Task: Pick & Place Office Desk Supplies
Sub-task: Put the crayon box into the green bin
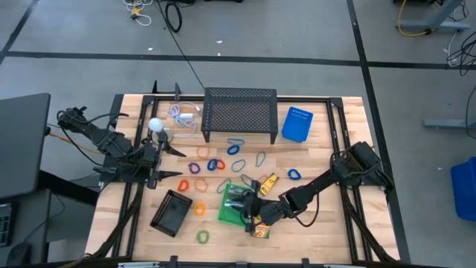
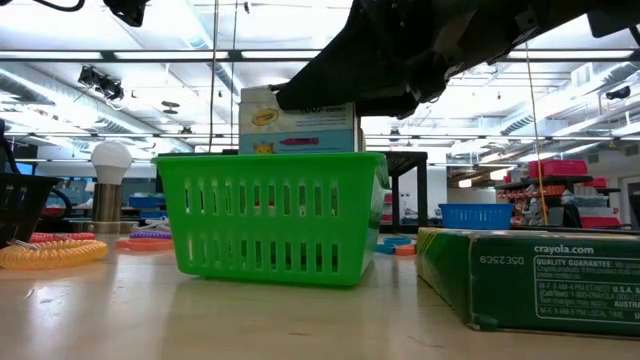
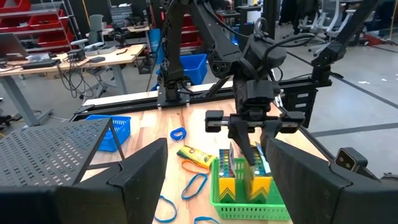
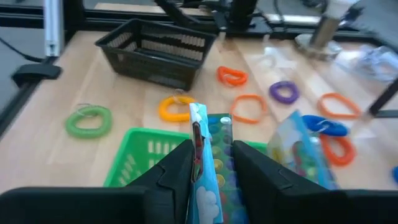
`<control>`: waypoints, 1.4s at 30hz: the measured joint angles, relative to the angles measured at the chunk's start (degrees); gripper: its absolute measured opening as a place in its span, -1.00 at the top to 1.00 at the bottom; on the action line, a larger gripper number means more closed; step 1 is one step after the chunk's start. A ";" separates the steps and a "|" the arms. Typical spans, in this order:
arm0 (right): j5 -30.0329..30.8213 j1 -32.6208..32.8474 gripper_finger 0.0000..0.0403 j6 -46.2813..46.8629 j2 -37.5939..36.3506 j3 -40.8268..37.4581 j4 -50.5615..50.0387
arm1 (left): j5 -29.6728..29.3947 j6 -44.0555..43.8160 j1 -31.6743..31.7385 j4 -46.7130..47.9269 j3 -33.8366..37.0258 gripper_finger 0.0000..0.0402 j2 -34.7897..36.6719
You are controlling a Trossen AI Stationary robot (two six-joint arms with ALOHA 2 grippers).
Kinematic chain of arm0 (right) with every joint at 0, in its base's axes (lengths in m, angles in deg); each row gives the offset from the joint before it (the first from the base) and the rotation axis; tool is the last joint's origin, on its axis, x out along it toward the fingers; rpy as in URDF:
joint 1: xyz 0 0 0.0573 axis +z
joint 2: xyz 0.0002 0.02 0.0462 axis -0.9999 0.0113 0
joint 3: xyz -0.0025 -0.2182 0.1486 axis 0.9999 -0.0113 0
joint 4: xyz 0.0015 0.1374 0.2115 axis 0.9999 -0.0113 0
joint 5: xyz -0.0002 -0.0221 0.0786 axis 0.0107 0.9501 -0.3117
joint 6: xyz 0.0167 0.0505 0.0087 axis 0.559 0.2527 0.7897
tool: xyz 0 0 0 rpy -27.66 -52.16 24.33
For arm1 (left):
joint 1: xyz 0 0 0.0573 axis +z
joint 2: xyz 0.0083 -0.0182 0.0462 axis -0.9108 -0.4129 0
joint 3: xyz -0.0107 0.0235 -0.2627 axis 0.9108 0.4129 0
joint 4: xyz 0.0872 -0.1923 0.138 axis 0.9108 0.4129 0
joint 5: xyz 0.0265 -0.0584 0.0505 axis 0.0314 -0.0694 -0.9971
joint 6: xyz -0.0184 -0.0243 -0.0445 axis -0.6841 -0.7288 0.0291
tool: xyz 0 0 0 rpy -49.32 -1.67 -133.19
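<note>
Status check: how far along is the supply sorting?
Done: one crayon box already stands in the green basket. In hand: the right end effector holds a second box upright over that basket. Left: two crayon boxes on the table, scattered loops, black basket looks empty. Left end effector waits open.

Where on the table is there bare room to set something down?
Bare wood lies right of the blue bin, and along the near edge between the green loop and the crayon box. Loops crowd the middle, in front of the mesh shelf.
</note>
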 joint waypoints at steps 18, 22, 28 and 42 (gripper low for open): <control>1.73 -1.52 -0.28 -1.38 0.00 0.00 0.32 | 0.00 -0.35 0.00 0.46 0.00 -0.41 0.00; 2.32 -1.12 -0.23 -2.25 -0.01 0.00 0.65 | 0.00 -0.35 0.00 0.46 0.00 -0.41 0.00; 5.68 0.20 -0.13 -6.05 -0.05 0.00 3.28 | 0.00 -0.37 0.00 0.46 0.00 -0.41 0.00; 7.00 2.37 0.09 -7.44 -0.72 0.00 3.65 | 0.00 -0.34 0.00 0.46 0.00 -0.41 0.00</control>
